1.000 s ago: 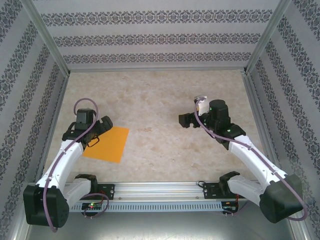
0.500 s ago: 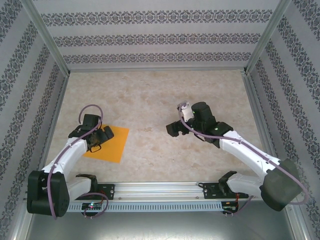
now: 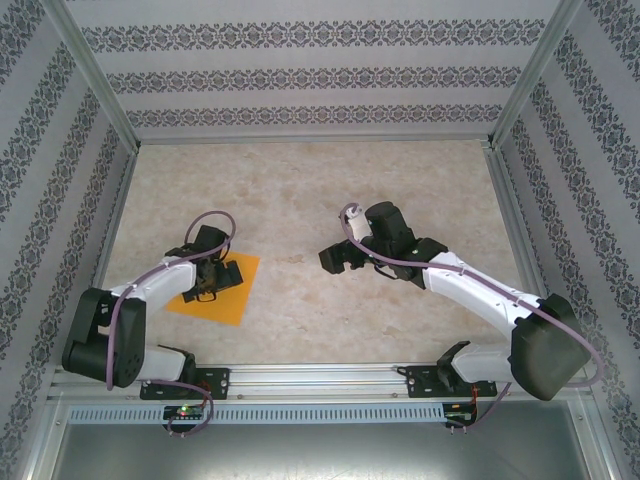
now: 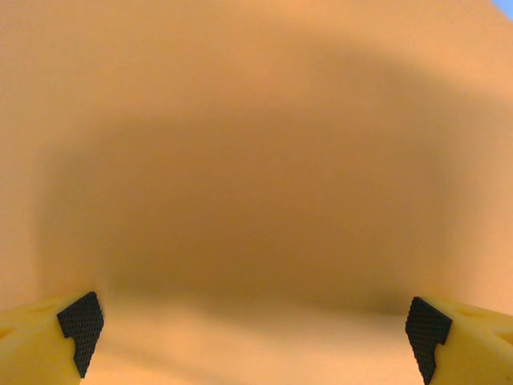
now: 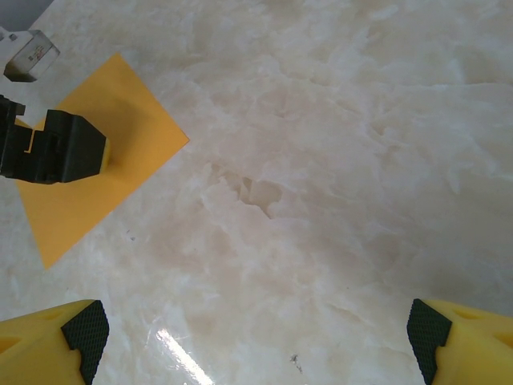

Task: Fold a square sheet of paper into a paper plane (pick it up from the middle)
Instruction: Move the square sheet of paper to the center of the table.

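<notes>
In the top view, the square sheet of paper (image 3: 220, 305) lies flat on the marbled table (image 3: 300, 180), on its left half and toward the near edge. The left gripper (image 3: 225, 276) is down over the sheet's middle. The right gripper (image 3: 335, 260) hangs over bare table near the centre, well apart from the sheet.

In the left wrist view, the orange paper sits close under the camera with a broad shadow on it. The two black pads (image 4: 80, 327) stand spread wide at the lower corners. They are possibly touching the paper, though the blur leaves that unsure.

In the right wrist view, the right claw's fingertips (image 5: 84, 329) are also spread wide, with nothing between them. The sheet lies at the upper left under the left claw.
</notes>
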Robot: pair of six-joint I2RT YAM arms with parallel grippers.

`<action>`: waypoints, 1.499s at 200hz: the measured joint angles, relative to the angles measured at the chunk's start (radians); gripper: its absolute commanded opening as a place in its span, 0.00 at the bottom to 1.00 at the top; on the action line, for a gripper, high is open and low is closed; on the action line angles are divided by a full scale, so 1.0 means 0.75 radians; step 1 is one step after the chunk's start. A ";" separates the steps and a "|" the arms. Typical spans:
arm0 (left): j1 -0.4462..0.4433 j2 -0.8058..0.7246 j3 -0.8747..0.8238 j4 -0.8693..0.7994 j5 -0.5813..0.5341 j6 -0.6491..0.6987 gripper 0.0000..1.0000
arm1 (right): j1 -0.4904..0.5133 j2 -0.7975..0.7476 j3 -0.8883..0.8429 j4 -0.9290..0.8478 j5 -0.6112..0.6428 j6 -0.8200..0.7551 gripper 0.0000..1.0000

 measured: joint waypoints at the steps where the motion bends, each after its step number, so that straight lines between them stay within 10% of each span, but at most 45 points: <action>1: -0.001 0.001 0.001 0.000 0.000 0.000 1.00 | 0.000 0.000 0.000 0.000 0.000 0.000 0.98; 121: -0.172 0.238 0.188 -0.021 -0.008 -0.109 1.00 | -0.040 -0.123 -0.018 -0.023 0.023 0.026 0.98; 300: -0.684 0.916 1.091 -0.395 0.021 -0.828 1.00 | -0.456 -0.263 -0.172 -0.256 -0.180 0.021 0.98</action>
